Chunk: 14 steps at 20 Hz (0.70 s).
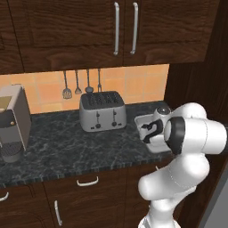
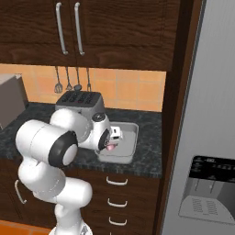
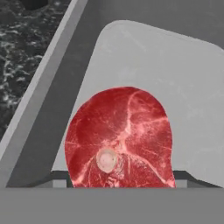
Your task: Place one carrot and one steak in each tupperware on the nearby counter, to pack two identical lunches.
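A light-grey tupperware (image 2: 131, 137) stands on the black speckled counter (image 1: 67, 142), right of the toaster. My gripper (image 2: 110, 145) hangs low over the tray's near end, shut on a red-pink steak (image 3: 120, 135). In the hand view the steak sits between the finger tips, over the tray's pale floor (image 3: 170, 74) and beside its sloped wall (image 3: 52, 96). In the left base view my forearm covers most of the tupperware (image 1: 141, 121), with the gripper (image 1: 149, 132) over it. The carrots, the other steak and the second tray are out of view.
A silver toaster (image 1: 102, 111) stands at the back of the counter, with a coffee machine (image 1: 13, 122) at the far left. Utensils (image 1: 78, 84) hang on the tiled wall under the upper cabinets. A grey fridge (image 2: 209, 137) rises just right of the counter's end.
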### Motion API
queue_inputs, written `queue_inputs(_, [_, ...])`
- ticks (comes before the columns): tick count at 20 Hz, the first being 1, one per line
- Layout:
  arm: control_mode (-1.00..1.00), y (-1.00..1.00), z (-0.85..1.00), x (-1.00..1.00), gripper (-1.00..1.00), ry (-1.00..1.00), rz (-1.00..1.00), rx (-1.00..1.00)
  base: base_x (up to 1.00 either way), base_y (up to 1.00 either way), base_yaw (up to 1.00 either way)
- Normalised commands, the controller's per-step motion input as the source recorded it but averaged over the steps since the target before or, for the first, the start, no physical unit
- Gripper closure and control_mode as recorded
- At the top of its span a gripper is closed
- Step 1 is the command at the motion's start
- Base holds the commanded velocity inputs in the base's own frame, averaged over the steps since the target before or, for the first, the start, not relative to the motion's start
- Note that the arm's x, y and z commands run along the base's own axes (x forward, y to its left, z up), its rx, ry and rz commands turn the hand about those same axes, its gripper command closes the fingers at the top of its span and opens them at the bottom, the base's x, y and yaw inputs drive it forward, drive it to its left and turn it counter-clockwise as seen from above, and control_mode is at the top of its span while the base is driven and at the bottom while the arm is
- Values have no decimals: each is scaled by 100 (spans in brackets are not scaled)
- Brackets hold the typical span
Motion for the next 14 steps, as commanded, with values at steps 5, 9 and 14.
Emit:
queue_inputs(5, [-100, -15, -40, 63, 100, 11, 0, 0, 0, 0, 0])
queue_inputs(9, [-100, 0, -21, 11, -100, 1, 0, -2, 0, 0, 0])
queue_inputs(14, [-100, 0, 5, -24, -100, -18, 0, 0, 0, 0, 0])
